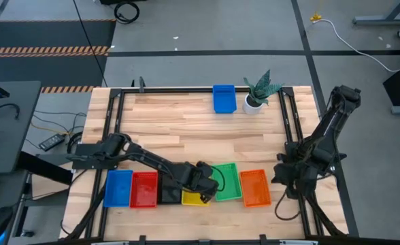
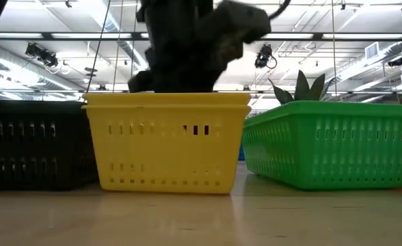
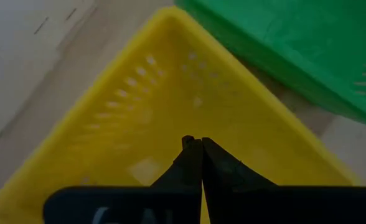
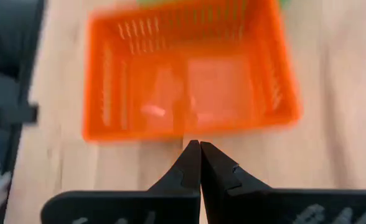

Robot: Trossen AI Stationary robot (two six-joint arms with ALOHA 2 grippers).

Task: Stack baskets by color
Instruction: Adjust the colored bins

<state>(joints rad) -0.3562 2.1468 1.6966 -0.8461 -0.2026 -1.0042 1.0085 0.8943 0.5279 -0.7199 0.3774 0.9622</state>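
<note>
Left gripper hangs over the yellow basket, jaws pressed together, holding nothing. Right gripper, jaws likewise pressed together, sits beside the orange basket. Baskets along the tabletop's near edge: blue, red, black (partly hidden), yellow, green, orange. A second blue basket stands at the far edge.

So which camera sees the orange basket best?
The right wrist view: the whole orange basket fills it, seen from above, beyond the shut right tool. The high view shows it small, the low view only a sliver at the edge, the left wrist view nothing.
</note>
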